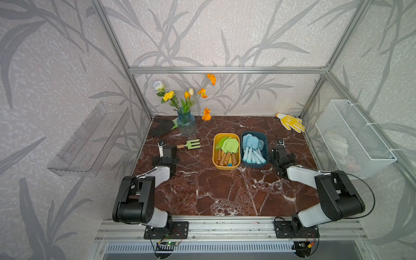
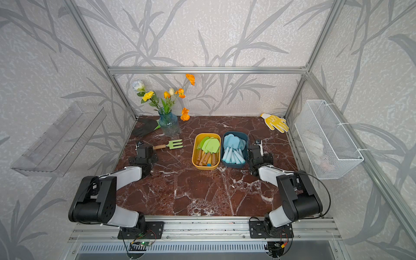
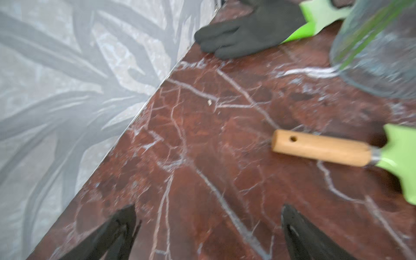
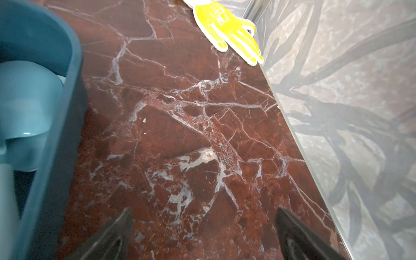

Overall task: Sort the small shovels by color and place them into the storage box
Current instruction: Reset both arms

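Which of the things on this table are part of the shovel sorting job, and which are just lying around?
Part of the job: green shovels in the yellow box; light blue shovels in the dark blue box.

Just lying about: green fork, black glove, yellow glove, vase of flowers.

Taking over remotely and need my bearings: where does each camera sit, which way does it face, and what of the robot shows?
Both top views: high above the front rail, looking down and back across the table; left arm and right arm show whole.
Left wrist: behind the open left gripper, facing fork, black glove and vase; only fingertips show.
Right wrist: behind the open right gripper, facing yellow glove, blue box alongside; only fingertips show.
Shared: top views also show fork, gloves and blue box.
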You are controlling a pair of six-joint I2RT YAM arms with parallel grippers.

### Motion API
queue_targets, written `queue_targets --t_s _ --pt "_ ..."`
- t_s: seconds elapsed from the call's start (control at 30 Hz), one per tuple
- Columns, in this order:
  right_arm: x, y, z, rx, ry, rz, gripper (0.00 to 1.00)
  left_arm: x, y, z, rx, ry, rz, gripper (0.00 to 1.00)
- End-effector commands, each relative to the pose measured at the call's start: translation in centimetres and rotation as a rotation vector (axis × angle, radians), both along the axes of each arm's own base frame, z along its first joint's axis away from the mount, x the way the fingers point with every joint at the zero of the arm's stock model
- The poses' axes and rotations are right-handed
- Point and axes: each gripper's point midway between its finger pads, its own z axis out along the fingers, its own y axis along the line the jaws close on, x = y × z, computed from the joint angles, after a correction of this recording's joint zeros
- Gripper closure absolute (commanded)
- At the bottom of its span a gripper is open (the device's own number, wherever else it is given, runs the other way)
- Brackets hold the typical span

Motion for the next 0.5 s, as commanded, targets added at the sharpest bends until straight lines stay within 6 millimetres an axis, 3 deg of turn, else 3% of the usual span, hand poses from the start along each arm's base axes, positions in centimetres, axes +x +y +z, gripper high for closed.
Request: queue_targets --t_s 0.0,0.13,0.2,0.27,0.47 --pt "2.0 1.9 3.4 0.054 -0.277 0.164 0.01 2.5 -1.8 1.5 -0.022 -0.143 -0.154 0.00" --pt "2.0 2.6 2.1 0.146 -0.197 0.254 0.01 1.3 -3.4 0.5 -0.043 -0.190 -0.258 0.00" --pt "2.1 2.1 2.0 0.147 -0.300 0.256 0.01 1.7 -3.1 1.1 -0.017 -0.266 -0.245 0.00" --pt "1.8 2.1 1.4 0.165 -0.199 0.248 0.01 1.4 -3.2 0.6 -0.035 -0.208 -0.244 0.00" --pt "1.9 2.1 1.4 0.170 -0.211 0.251 0.01 1.6 -3.2 0.8 -0.026 -0.237 -0.248 0.00"
